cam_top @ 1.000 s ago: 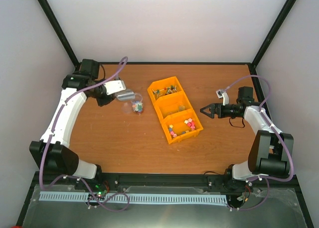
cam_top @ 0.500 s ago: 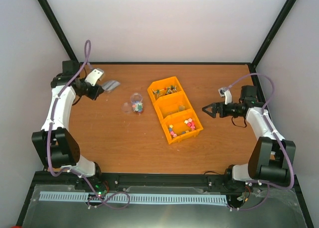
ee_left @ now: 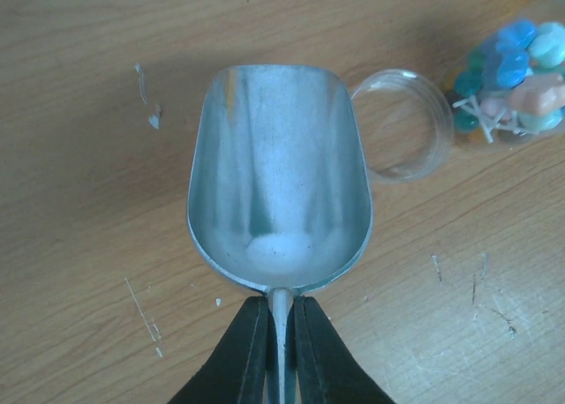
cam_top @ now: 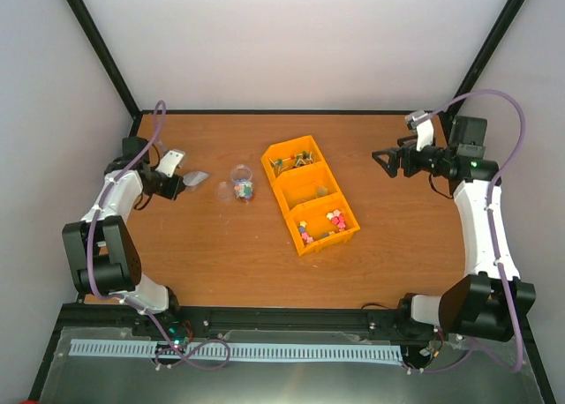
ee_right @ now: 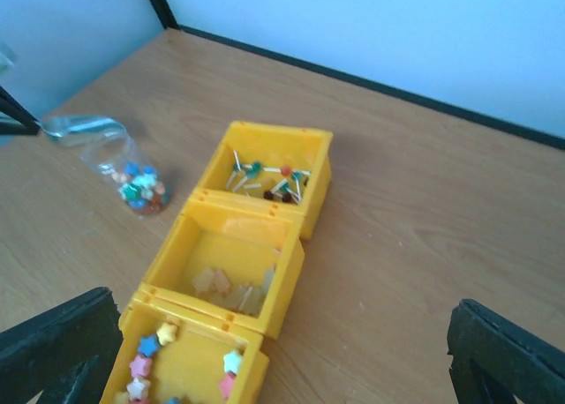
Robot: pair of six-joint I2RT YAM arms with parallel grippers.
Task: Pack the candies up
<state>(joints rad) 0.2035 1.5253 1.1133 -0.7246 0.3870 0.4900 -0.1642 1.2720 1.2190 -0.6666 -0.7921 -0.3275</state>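
Pinching scoop (ee_left: 278, 175) handle, left fingers (ee_left: 240, 355), bowl toward candies (ee_left: 521, 64)

Setup's a brown wood-grain table (cam_top: 265, 272) boxed in by plain white walls (cam_top: 300, 42) at the back and on both sides. Black frame bars (cam_top: 95, 44) run up the back corners, and a thin black strip (cam_top: 291, 112) lines the table's far edge. Up close the wood's got a few pale scratches (ee_left: 144, 314) and little chips. Along the near edge there's a grey metal shelf (cam_top: 291, 382) with a white slotted rail (cam_top: 265, 353) on it. Light's soft and even.
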